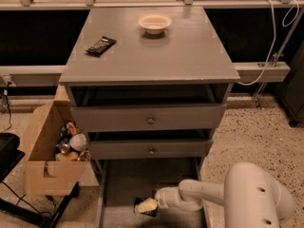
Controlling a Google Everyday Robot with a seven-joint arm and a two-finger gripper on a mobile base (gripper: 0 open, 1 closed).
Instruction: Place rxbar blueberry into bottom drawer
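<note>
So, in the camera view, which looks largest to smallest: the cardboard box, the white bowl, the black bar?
1. cardboard box, clearly largest.
2. white bowl.
3. black bar; it looks close to the bowl, which sits farther back, so this order is unsure.
The claw is low over the bottom drawer.
</note>
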